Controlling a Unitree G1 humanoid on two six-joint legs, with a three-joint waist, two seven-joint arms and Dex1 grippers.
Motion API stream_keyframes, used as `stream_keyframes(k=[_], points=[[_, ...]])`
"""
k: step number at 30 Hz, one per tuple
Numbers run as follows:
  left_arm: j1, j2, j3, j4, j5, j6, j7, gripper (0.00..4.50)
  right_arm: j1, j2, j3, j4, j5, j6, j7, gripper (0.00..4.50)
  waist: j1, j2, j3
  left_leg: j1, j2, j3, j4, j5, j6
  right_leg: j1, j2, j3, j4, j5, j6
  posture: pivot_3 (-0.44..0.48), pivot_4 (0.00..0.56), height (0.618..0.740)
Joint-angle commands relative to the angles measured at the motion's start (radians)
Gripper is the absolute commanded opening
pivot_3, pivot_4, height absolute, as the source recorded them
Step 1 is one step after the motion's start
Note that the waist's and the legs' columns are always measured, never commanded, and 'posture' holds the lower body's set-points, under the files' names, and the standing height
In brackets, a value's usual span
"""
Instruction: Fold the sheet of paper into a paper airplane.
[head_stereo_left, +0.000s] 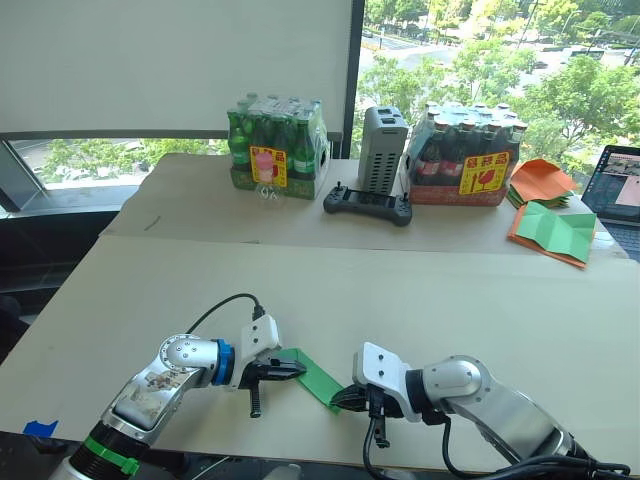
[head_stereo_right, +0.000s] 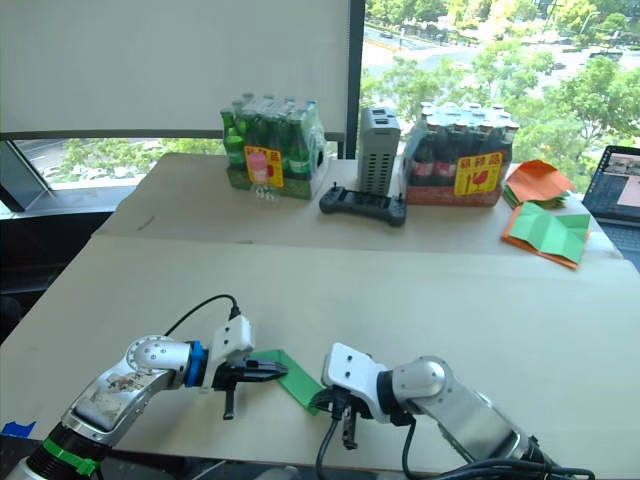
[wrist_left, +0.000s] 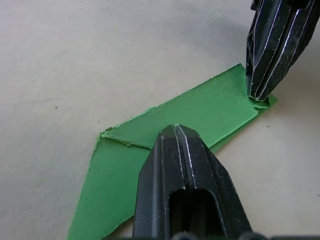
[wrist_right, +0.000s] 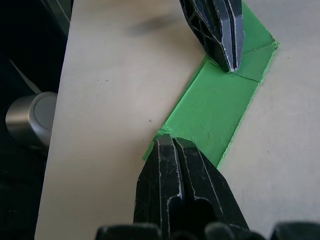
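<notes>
beige tables (head_stereo_left: 300, 290), sunlit window (head_stereo_left: 480, 60), trees outside

Bright green sheet of paper (head_stereo_left: 316, 378), folded into a narrow creased strip, is lying flat near the table's front edge.

This looks like an office or lab room set up for testing, high in a building. A large window (head_stereo_left: 480, 60) with a pulled-down blind (head_stereo_left: 170, 65) overlooks treetops and a street. Plain tables covered in brown paper (head_stereo_left: 330, 290) carry shrink-wrapped packs of bottles (head_stereo_left: 278, 148), a handheld controller (head_stereo_left: 367, 205), a grey box-shaped device (head_stereo_left: 382, 148) and a laptop (head_stereo_left: 618, 185).
</notes>
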Motion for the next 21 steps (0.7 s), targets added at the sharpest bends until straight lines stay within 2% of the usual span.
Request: stream_keyframes(k=[1,8,17,21], points=[[-0.013,0.000,0.008,-0.011,0.004,0.011,0.007,0.00,0.019,-0.027,0.038,0.039,-0.039,0.011,0.011,0.02,0.000,0.000,0.000,0.000,0.000,0.000,0.000,0.000,0.000,0.000,0.000,0.000,0.000,0.000,0.000,0.000,0.150,0.675],[-0.110,-0.051,0.010,-0.047,-0.083,0.091,-0.019,0.00,0.003,-0.022,0.047,0.060,-0.052,0.028,0.004,0.02,0.000,0.000,0.000,0.000,0.000,0.000,0.000,0.000,0.000,0.000,0.000,0.000,0.000,0.000,0.000,0.000,0.150,0.675],[-0.123,-0.047,-0.060,0.019,-0.016,0.034,-0.061,0.00,-0.004,-0.023,0.050,0.060,-0.052,0.045,-0.009,0.02,-0.003,0.000,0.000,0.000,0.000,0.000,0.000,0.000,0.000,0.000,0.000,0.000,0.000,0.000,0.000,0.000,0.150,0.675],[-0.160,-0.077,-0.097,0.086,0.033,-0.011,-0.059,0.00,-0.007,-0.020,0.050,0.056,-0.049,0.057,-0.011,0.02,-0.001,0.000,0.000,0.000,0.000,0.000,0.000,0.000,-0.001,0.000,0.000,0.000,0.000,0.000,0.000,0.000,0.150,0.675]])
